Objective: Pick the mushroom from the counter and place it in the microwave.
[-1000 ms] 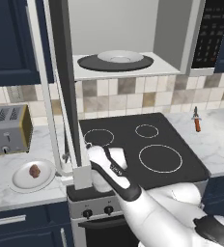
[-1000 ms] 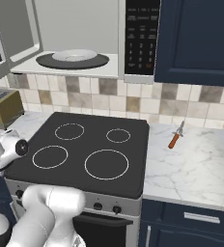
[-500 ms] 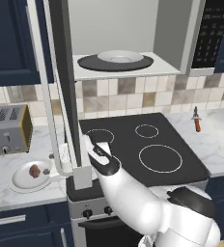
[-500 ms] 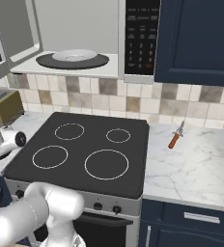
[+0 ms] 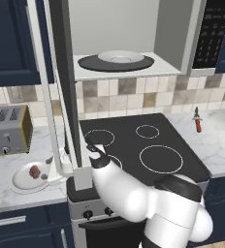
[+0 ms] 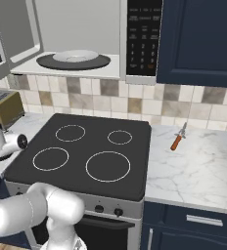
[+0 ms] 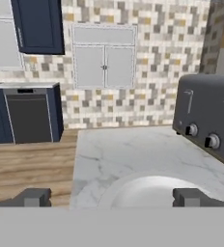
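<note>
**Reaching for the mushroom on its plate**

While the microwave (image 5: 134,43) stands open overhead, the left base view shows the mushroom (image 5: 35,170) on a small white plate (image 5: 20,180) on the counter (image 5: 17,196), in front of the toaster (image 5: 8,130), with the arm stretching toward it. In the right base view, the arm's wrist (image 6: 3,142) leans left past the stovetop (image 6: 86,154). In the hand view, the gripper (image 7: 111,197) is spread wide and empty above the plate rim; tilt down, centre on the mushroom, then close.
</note>
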Motion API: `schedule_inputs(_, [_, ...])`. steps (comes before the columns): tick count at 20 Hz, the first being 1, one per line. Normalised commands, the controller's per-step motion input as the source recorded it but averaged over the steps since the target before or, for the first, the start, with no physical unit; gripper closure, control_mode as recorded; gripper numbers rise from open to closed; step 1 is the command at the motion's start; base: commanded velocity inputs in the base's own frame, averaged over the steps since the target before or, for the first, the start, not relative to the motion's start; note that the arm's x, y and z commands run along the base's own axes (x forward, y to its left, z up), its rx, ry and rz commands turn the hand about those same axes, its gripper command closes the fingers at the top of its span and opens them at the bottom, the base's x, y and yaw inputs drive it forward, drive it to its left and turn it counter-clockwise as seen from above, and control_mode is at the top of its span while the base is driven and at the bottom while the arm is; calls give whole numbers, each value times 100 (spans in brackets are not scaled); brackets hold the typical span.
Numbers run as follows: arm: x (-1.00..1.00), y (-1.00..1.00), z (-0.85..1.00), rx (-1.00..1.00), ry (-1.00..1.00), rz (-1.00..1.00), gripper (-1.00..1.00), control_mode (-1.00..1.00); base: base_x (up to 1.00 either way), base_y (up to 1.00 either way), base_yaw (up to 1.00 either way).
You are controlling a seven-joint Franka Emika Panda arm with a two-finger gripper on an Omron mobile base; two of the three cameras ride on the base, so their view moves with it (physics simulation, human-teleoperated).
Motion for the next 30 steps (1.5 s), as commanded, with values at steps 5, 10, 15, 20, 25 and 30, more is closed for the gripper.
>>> schedule_inputs(5, [11, 0, -28, -7, 0, 2, -100, -100, 0, 0, 0])
schedule_inputs(10, [22, 0, -11, -4, 0, 2, -100, -100, 0, 0, 0])
schedule_inputs(15, [14, 0, -13, -1, 0, 2, -100, -100, 0, 0, 0])
schedule_inputs(20, [9, 18, -25, -2, 0, 1, -100, -100, 0, 0, 0])
schedule_inputs(25, [22, 38, -17, 0, 0, 0, -100, -100, 0, 0, 0])
schedule_inputs(30, [15, 15, -12, 0, -1, 0, -100, -100, 0, 0, 0])
